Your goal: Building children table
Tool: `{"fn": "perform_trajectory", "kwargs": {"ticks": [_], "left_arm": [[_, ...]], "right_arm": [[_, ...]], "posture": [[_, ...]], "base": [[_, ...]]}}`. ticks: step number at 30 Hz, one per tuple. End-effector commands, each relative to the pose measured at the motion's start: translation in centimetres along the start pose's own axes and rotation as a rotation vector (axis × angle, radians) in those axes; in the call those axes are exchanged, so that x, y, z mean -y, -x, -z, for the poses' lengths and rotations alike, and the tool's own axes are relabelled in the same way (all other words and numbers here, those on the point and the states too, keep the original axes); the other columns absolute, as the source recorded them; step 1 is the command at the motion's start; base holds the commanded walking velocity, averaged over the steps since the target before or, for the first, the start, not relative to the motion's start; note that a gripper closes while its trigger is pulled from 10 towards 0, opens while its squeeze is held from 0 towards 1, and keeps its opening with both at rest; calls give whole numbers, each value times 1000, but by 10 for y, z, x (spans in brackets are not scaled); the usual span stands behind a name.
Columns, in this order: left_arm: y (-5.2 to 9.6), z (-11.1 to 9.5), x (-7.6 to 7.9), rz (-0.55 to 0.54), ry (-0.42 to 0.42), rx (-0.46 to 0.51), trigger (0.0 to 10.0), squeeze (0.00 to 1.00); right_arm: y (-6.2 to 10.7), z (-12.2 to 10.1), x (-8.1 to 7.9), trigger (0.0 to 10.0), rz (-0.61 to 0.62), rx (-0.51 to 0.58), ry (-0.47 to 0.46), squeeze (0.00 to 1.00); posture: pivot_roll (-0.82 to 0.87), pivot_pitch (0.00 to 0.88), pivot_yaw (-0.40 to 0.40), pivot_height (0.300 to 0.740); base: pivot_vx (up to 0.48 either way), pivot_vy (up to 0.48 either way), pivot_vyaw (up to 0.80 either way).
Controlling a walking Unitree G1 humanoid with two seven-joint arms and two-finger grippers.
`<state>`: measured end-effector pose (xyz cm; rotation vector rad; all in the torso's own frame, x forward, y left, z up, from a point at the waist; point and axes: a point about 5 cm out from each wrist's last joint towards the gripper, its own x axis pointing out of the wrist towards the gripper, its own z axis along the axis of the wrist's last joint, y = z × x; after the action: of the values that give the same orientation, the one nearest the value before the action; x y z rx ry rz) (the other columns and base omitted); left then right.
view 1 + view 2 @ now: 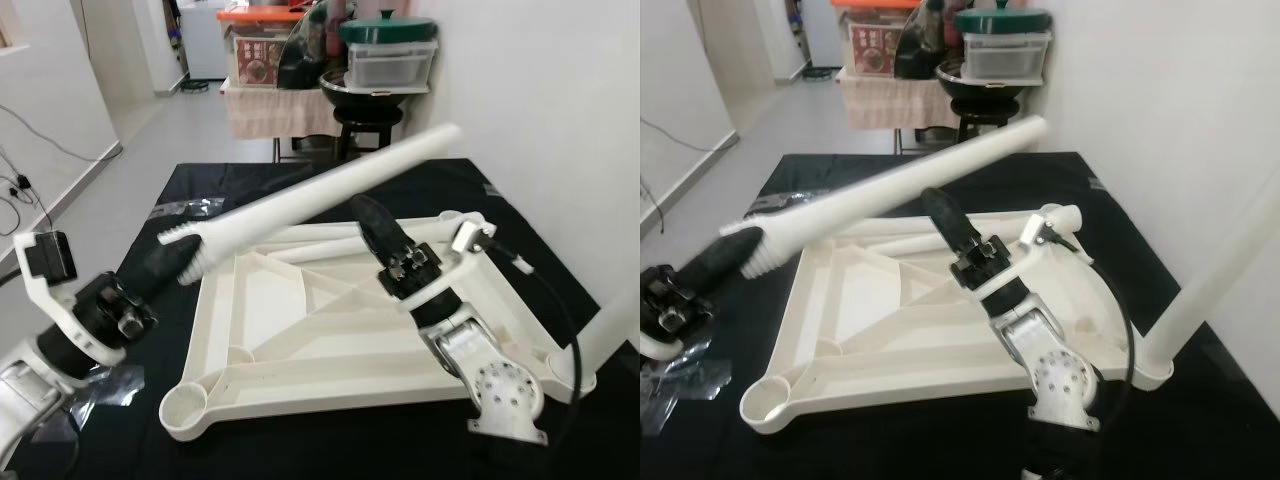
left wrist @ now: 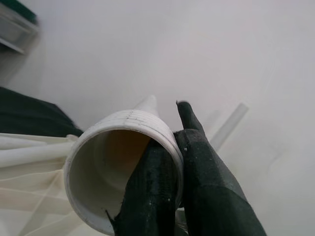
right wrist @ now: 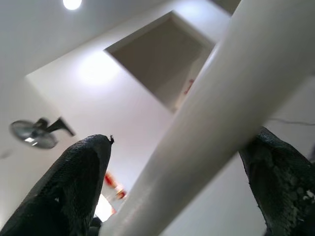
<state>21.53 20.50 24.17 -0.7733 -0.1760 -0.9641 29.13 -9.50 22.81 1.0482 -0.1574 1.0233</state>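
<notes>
L gripper is raised high at the robot's left, over the near-left edge of the black cloth. Its 2 black fingers are pinched on the threaded end of a long white table leg; in the left wrist view one finger goes inside the hollow tube mouth and the other lies along the outside wall. The leg is held off the surface, tilted, running from that grip up and away to the right, crossing above the upturned tabletop.

The tabletop is cream plastic, lying underside up on the cloth, ribs and diagonal braces showing, w/ a round leg socket at its near-left corner. Another white leg lies loose inside the tray near the far edge. A crumpled clear plastic bag lies on the cloth beyond the tabletop's left side.

R gripper reaches up from the centre-right, silver wrist over the tabletop's near edge, fingers pointing up toward the raised leg. In the right wrist view its 2 fingers are spread apart w/ the white leg passing between them; cannot tell if either pad touches it.

At far right, a further white leg stands screwed into the near-right corner, leaning up and out.

Behind the cloth: a stool w/ stacked plastic storage boxes and a green lid.
</notes>
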Motion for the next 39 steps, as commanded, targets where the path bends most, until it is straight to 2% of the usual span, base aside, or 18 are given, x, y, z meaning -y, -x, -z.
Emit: {"fn": "perform_trajectory", "kwargs": {"ticks": [1, 10, 16, 23, 32, 33, 39], "left_arm": [[0, -1, 2, 15, -14, 11, 0, 0], [-7, 12, 7, 63, 14, -14, 0, 0], [-10, 19, 9, 95, 38, -34, 0, 0], [-16, 32, 12, 138, 79, -47, 0, 0], [-22, 38, 13, 165, 108, -38, 0, 0], [-23, 40, 14, 173, 117, -38, 0, 0], [-26, 48, 14, 191, 141, -42, 0, 0]], "right_arm": [[-4, 3, -8, 10000, -53, -27, -7, 0], [-16, 6, -32, 10000, -236, -31, -110, 0], [-20, 14, -41, 10000, -298, -65, -137, 0], [-26, 24, -51, 10000, -357, -97, -135, 0], [-28, 27, -55, 9843, -374, -109, -99, 0], [-29, 26, -55, 0, -373, -95, -90, 0], [-32, 23, -57, 0, -380, -56, -78, 0]], "posture": [[-45, 0, -41, 740], [-41, 0, -46, 740], [-37, 0, -44, 740], [-32, 0, -43, 740], [-34, 0, -40, 740], [-35, 0, -37, 740], [-36, 0, -33, 740]], "base": [[0, 0, 0], [0, 0, 0], [0, 0, 0], [0, 0, 0], [0, 0, 0], [0, 0, 0], [0, 0, 0]]}}
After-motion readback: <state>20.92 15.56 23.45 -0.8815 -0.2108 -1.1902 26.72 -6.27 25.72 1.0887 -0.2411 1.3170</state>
